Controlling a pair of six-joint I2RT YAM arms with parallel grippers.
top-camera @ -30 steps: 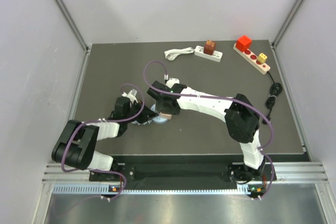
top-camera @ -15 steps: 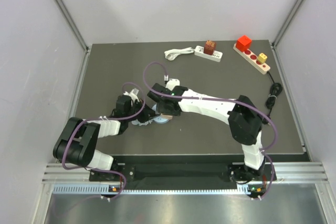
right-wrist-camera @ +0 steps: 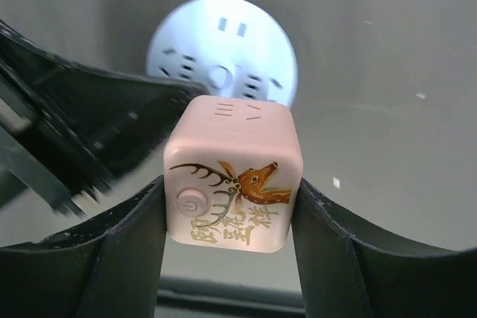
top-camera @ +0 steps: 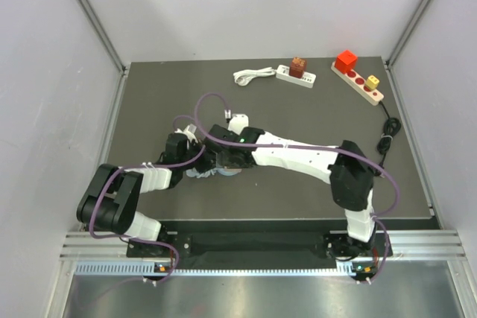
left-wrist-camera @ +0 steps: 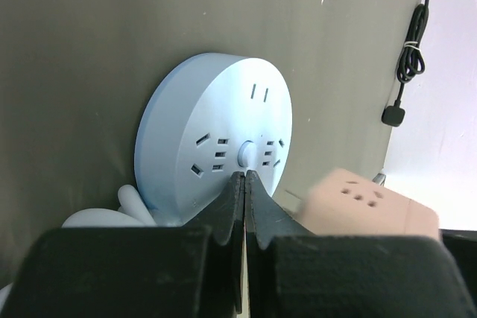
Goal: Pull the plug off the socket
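Pink cube plug [right-wrist-camera: 232, 176], deer print, seemingly clear of round pale-blue socket [left-wrist-camera: 216, 135] lying flat

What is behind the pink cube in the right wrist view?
The round blue socket, upper slots showing. The cube covers its lower edge; the left hand hides its left part.

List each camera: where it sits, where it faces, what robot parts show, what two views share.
Top external: above and behind, looking down at the table; left arm and right arm show.
Left wrist: on the left arm, facing the round socket; shut left pincer shows.
Right wrist: on the right arm, facing the pink plug held in the right pincer.
Both wrist views share socket and plug.
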